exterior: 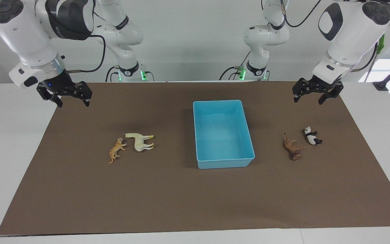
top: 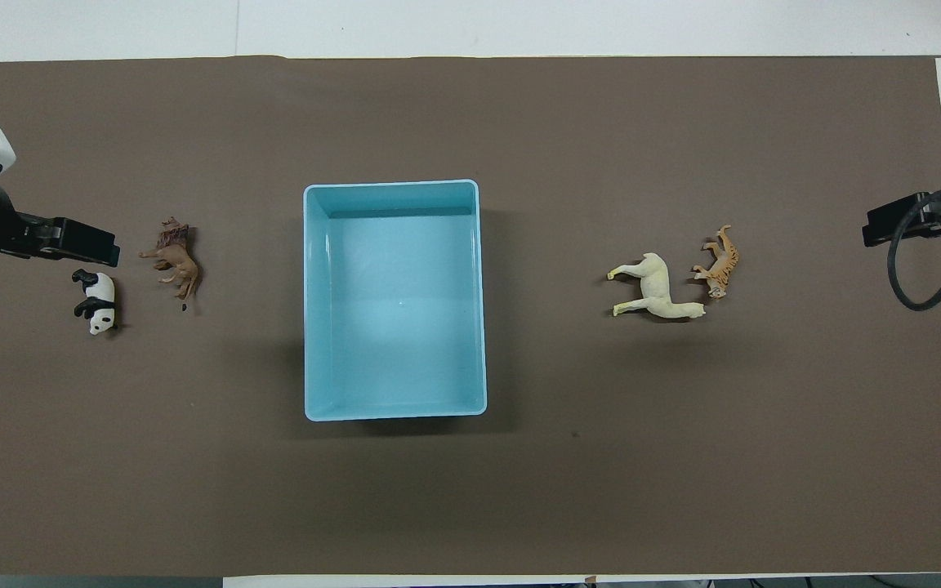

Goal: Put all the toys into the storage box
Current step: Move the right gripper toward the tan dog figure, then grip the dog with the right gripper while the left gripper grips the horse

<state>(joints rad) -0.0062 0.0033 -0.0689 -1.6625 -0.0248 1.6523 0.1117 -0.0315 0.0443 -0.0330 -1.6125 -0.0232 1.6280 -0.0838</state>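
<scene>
Both pincers hang in the air with fingers spread and nothing between them: the left pincer [exterior: 317, 94] over the brown mat [exterior: 195, 203] at the left arm's end of the table [exterior: 8, 142], the right pincer [exterior: 67, 95] over the mat's edge at the right arm's end. Each arm waits there.

Midway between them sits the storage box [exterior: 224, 163], light blue, its long sides running away from the robots, its inside bare. All four toys lie on their sides on the mat, outside the box. Toward the left arm's end of the box lie the brown lion [exterior: 292, 147] and, just beside it and farther from the box, the black-and-white panda [exterior: 312, 136]; the two are close but apart. Toward the right arm's end lie the cream-yellow horse [exterior: 141, 141] and, just beside it and farther from the box, the orange tiger [exterior: 116, 149], its head almost at the horse's.

Bare mat separates each pair from the box walls, and nothing stands between them. A wide strip of open mat runs along the edge farthest from the robots, with white table showing around the mat.
</scene>
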